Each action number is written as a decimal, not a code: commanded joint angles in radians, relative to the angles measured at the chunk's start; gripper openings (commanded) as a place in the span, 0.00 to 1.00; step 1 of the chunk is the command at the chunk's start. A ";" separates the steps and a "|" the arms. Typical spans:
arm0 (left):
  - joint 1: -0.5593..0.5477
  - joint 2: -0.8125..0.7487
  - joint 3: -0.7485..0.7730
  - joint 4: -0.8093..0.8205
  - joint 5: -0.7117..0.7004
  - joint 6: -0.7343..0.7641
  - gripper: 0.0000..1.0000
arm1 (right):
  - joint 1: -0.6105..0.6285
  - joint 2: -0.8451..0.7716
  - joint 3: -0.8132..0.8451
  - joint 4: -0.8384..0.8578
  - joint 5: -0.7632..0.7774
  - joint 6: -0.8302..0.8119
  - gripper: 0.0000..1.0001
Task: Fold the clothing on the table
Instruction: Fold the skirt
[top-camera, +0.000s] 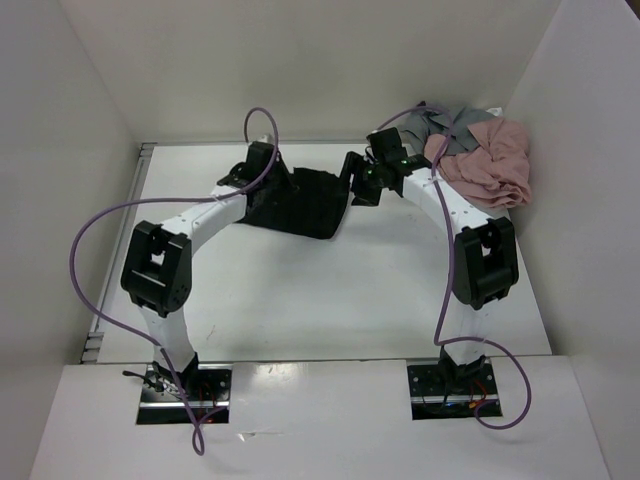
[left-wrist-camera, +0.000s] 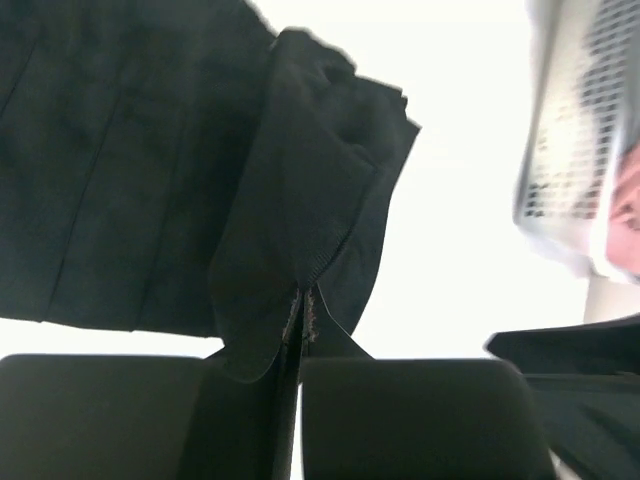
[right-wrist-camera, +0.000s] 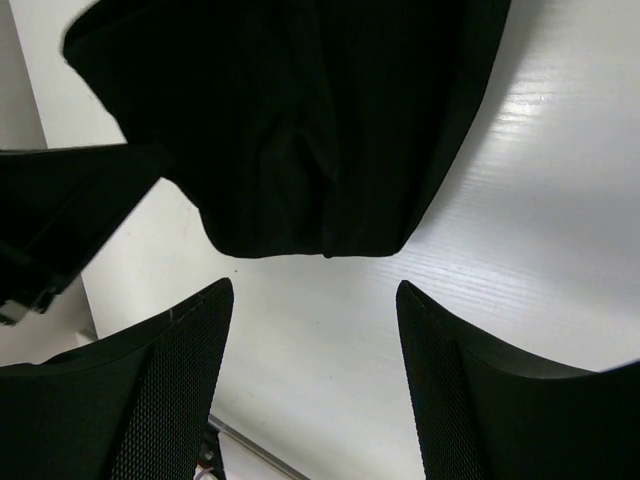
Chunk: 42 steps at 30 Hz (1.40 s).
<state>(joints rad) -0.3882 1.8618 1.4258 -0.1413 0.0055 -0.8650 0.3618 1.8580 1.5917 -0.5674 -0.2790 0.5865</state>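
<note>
The black pleated clothing (top-camera: 300, 203) lies at the back middle of the white table (top-camera: 320, 290). My left gripper (top-camera: 262, 165) is over the middle of its back part, shut on a bunched fold of the clothing (left-wrist-camera: 300, 230); the gripper (left-wrist-camera: 298, 320) pinches the fabric edge between closed jaws. My right gripper (top-camera: 362, 185) hovers at the garment's right edge. In the right wrist view the gripper (right-wrist-camera: 315, 300) stands open just short of the clothing's rounded corner (right-wrist-camera: 300, 150), with bare table between the fingers (right-wrist-camera: 175, 380).
A pink garment (top-camera: 490, 165) and a grey garment (top-camera: 445, 122) are piled at the back right corner. White walls enclose the table on three sides. A mesh basket-like object (left-wrist-camera: 575, 150) shows blurred in the left wrist view.
</note>
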 joint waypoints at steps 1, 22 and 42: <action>0.020 -0.053 0.074 -0.012 -0.001 0.040 0.00 | -0.006 -0.037 -0.009 0.057 -0.019 0.007 0.72; 0.163 0.177 0.091 -0.037 -0.009 0.073 0.74 | -0.015 0.022 -0.114 0.152 -0.132 0.067 0.72; 0.173 0.013 0.036 -0.018 -0.018 0.084 0.83 | -0.015 0.231 -0.197 0.477 -0.126 0.412 0.73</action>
<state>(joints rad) -0.2199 1.8549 1.4605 -0.1833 -0.0143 -0.7898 0.3527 2.0777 1.4113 -0.1894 -0.4297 0.9302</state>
